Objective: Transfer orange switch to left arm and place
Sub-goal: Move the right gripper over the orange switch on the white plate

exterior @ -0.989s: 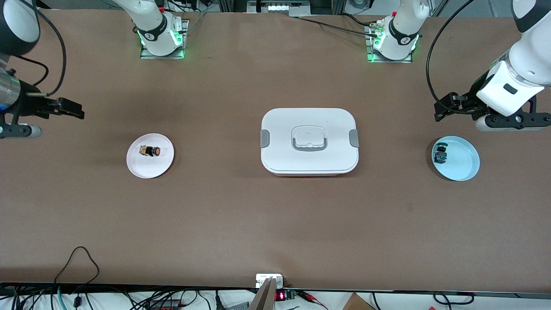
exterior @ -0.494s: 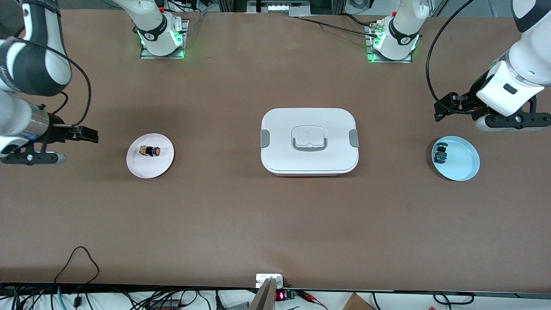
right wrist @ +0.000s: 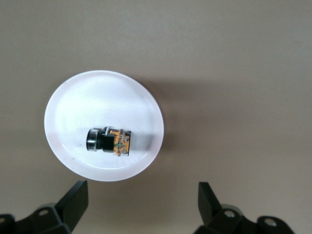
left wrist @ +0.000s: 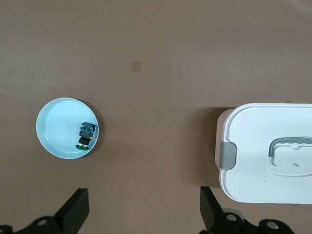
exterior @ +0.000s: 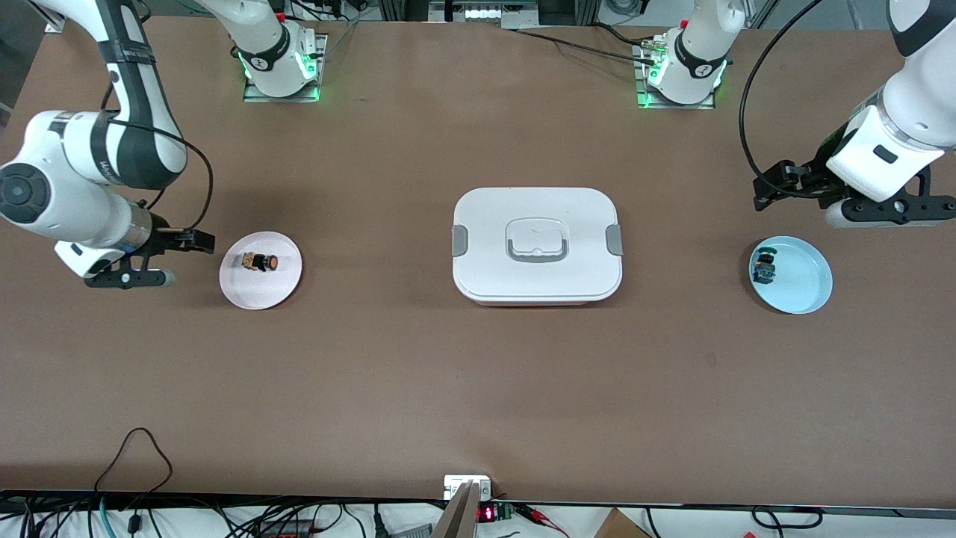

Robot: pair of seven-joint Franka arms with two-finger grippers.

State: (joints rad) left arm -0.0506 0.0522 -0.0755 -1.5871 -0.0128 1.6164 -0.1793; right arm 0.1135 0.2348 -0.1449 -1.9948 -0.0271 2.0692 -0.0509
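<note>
Right wrist view: the right gripper [right wrist: 139,202], jaws wide and empty, hovers near the white plate [right wrist: 73,97] holding the orange switch [right wrist: 108,141], which lies at nine o'clock from the box [exterior: 536,245]; centre first, then descend, while the left gripper [left wrist: 141,212] waits, open and empty.

1. The left gripper [left wrist: 141,214] hangs above bare brown table [left wrist: 161,58], its two black fingers [left wrist: 75,212] spread wide with nothing between them.
2. A light blue plate [left wrist: 53,131] sits below, with a small blue-and-teal switch [left wrist: 86,135] lying near its rim.
3. Well apart from the plate, one end of the white box [left wrist: 253,146] shows, with a grey side clip [left wrist: 227,155] and a recessed lid handle [left wrist: 290,153].
</note>
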